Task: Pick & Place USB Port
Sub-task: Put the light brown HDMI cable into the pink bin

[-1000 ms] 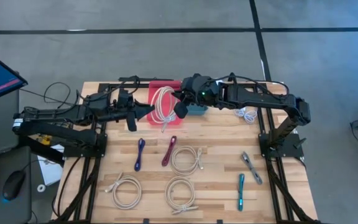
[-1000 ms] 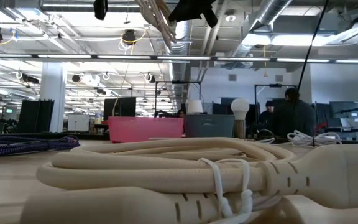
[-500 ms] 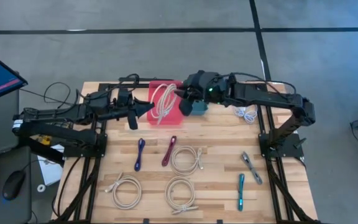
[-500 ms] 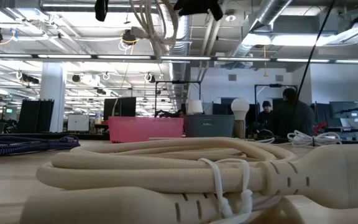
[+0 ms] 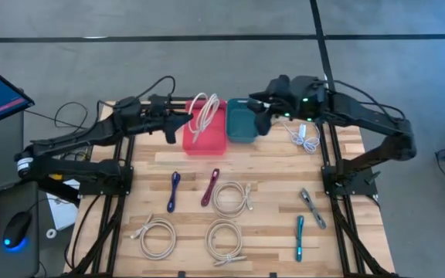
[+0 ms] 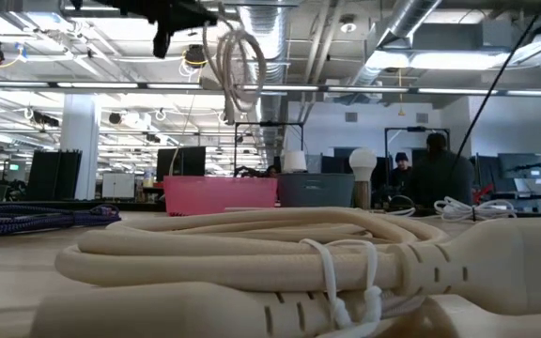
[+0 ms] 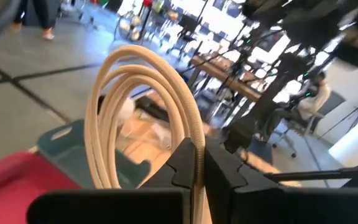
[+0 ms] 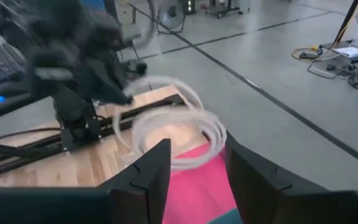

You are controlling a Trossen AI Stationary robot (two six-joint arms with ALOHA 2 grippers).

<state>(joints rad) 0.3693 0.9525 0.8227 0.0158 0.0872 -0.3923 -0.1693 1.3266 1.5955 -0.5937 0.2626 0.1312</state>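
Observation:
A coiled beige USB cable point(image 5: 204, 116) hangs in the air over the pink bin point(image 5: 207, 143) at the far side of the table. My left gripper point(image 5: 184, 122) is shut on it and reaches in from the table's left. The low view shows the coil point(image 6: 238, 56) high above the bins, beside the left gripper point(image 6: 172, 19). My right gripper point(image 5: 263, 117) is open above the teal bin point(image 5: 240, 123) and holds nothing. In its wrist view the open right gripper point(image 8: 197, 171) faces the blurred coil point(image 8: 179, 134). My left gripper pinches a single strand of the coil at one side of the loop point(image 7: 196, 146) between its two fingers. The fingers come roughly level from the table's left. The rest of the coil point(image 7: 135, 106) loops out beyond the fingertips, lifted clear above the pink bin.
On the near half of the table lie three beige cable coils point(image 5: 232, 197) point(image 5: 157, 235) point(image 5: 225, 238), a purple cable point(image 5: 174, 191), a maroon one point(image 5: 210, 187), a grey one point(image 5: 311, 207) and a teal one point(image 5: 300, 238). A white cable point(image 5: 306, 139) lies at the far right.
My right gripper has opened, let go of the coil and drawn back toward the table's right and far edge, over the teal bin. My left gripper, still shut on the coil, has carried it toward the far edge, above the pink bin.

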